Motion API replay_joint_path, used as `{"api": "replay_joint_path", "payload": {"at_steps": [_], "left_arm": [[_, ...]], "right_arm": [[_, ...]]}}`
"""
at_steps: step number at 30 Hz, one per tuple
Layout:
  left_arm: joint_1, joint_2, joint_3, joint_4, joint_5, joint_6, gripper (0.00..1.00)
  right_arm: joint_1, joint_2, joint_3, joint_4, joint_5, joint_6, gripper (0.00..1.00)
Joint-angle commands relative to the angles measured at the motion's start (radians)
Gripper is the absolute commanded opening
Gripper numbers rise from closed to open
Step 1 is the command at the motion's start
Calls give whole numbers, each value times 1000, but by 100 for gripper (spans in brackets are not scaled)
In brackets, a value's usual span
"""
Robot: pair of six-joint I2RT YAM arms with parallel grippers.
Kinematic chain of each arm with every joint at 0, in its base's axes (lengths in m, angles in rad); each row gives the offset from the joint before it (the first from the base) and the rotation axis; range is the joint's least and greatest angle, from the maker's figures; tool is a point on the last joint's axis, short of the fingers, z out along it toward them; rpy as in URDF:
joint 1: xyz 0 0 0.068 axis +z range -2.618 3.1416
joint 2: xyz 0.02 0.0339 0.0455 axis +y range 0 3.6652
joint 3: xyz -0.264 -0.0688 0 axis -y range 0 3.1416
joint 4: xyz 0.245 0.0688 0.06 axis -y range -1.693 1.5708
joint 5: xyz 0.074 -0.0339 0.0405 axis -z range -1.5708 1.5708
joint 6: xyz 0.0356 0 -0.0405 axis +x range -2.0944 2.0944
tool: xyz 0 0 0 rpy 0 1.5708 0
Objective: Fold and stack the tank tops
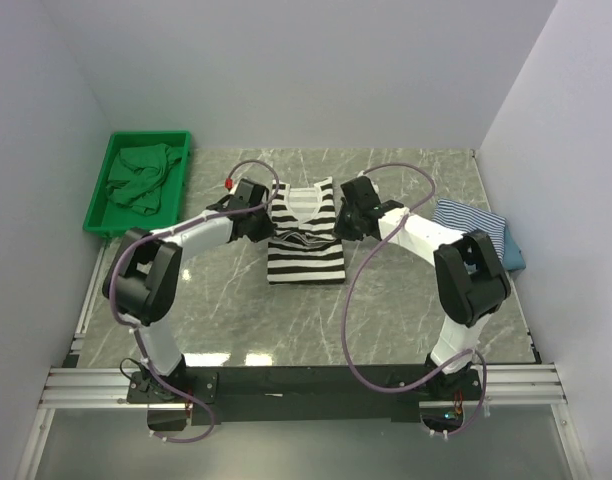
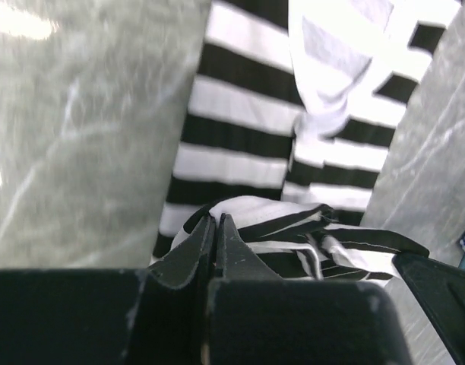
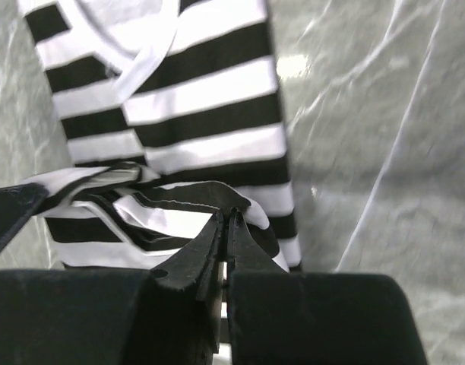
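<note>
Mid-counter lies the black-striped top (image 1: 306, 262), its long axis running up and down the frame, with the straps toward the far wall and the hem toward the arm bases. A bunched fold crosses its middle. The left fingers (image 2: 191, 255) pinch that fold's left end and the right fingers (image 3: 202, 251) its right end, both pairs pressed together on cloth. At the right edge, the folded blue-striped top (image 1: 471, 225) lies on the teal top (image 1: 514, 259). At upper left, a green tray (image 1: 151, 136) holds crumpled green cloth (image 1: 138, 178). The counter (image 1: 246, 320) is grey-green marble, and white walls (image 1: 316, 70) close three sides.
</note>
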Motion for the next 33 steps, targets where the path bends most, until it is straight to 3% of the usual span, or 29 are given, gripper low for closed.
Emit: {"api": "replay_joint_path", "payload": {"at_steps": [1, 2, 3, 7, 10, 14, 20, 24, 33], "left_arm": [[28, 56, 85, 49, 41, 47, 1], [31, 68, 96, 66, 49, 57, 1], [34, 81, 107, 72, 76, 66, 8], [40, 78, 118, 113, 93, 76, 37], [46, 37, 117, 108, 70, 67, 47], [46, -40, 101, 32, -5, 31, 47], [-1, -134, -30, 15, 1, -7, 32], [-78, -158, -125, 72, 45, -38, 18], [-174, -143, -338, 153, 46, -119, 5]], "right_arm": [[-37, 32, 55, 72, -62, -32, 2], [-41, 44, 66, 72, -63, -35, 6], [-44, 61, 86, 71, -66, -39, 11], [-55, 64, 112, 58, -63, -58, 51], [-66, 32, 123, 48, -33, -72, 60], [-61, -37, 116, 3, 39, -82, 60], [2, -181, -44, -2, 89, -44, 57], [77, -217, -131, 21, 109, -18, 49], [157, -174, -334, 100, 71, 49, 27]]}}
